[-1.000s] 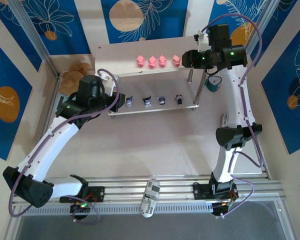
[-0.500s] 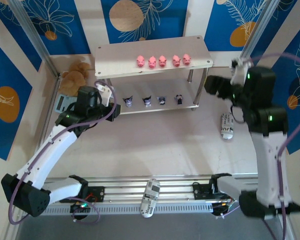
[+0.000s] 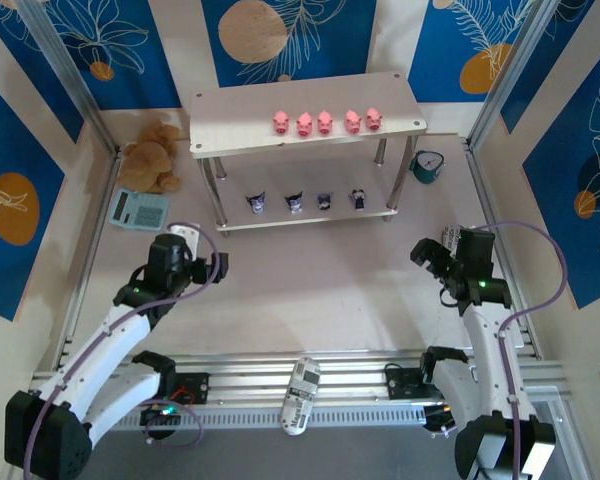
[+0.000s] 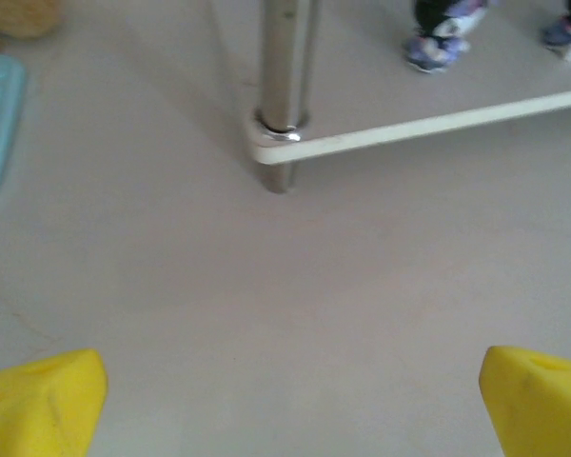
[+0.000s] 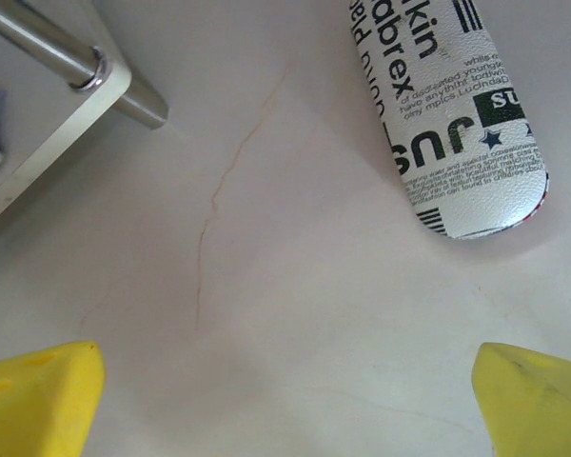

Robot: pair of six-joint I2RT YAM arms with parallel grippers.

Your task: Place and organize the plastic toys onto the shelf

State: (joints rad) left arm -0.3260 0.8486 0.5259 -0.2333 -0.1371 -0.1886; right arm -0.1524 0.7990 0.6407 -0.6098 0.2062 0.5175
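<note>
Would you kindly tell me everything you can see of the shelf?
The shelf is a two-tier rack: two pale whitish, wood-like boards joined by thin silver metal legs. It stands upright on the table at the far middle. Five pink pigs stand in a row on the top board, and four dark figurines stand in a row on the lower one. The left wrist view shows a leg passing through the lower board's corner, ringed by a metal collar.

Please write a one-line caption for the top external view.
The shelf holds five pink pigs on top and four dark figurines on its lower board.
</note>
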